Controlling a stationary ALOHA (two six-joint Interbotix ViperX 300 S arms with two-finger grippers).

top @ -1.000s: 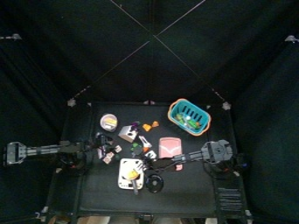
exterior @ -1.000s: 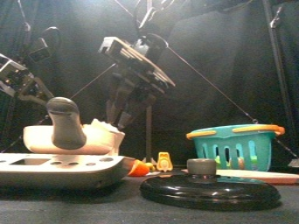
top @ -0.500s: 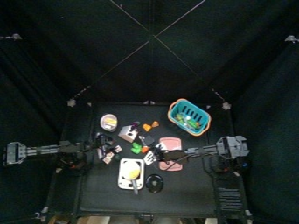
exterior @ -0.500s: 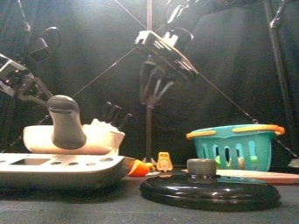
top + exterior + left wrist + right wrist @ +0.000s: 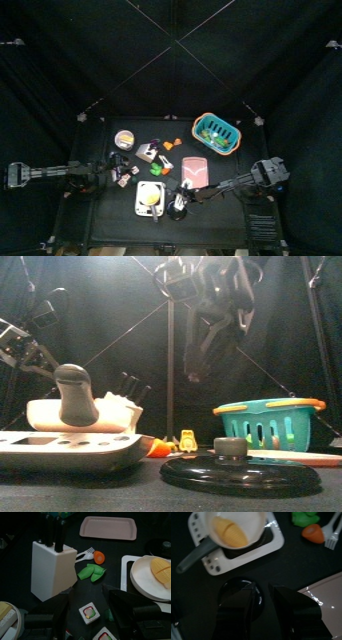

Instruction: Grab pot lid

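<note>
The pot lid (image 5: 241, 472), a low black disc with a round knob, lies near the table's front edge, just right of the white tray (image 5: 143, 199). In the top view the pot lid (image 5: 177, 208) is a small dark circle. My right gripper (image 5: 186, 196) hangs open above it, not touching; from the front the right gripper (image 5: 201, 361) is well over the lid. In the right wrist view the jaws stand apart around the right gripper (image 5: 265, 593), with the lid (image 5: 233, 587) dim beneath them. My left gripper (image 5: 89, 607) rests open at the table's left.
A white knife block (image 5: 52, 567), a carrot (image 5: 99, 557), a green piece (image 5: 92, 572) and a pink tray (image 5: 197, 170) sit mid-table. A teal basket (image 5: 274, 420) stands back right. The white tray carries a white pot with a grey handle (image 5: 74, 396).
My right gripper has swung from beside the pink tray toward the table's front, ending over the lid. The left arm has stayed put.
</note>
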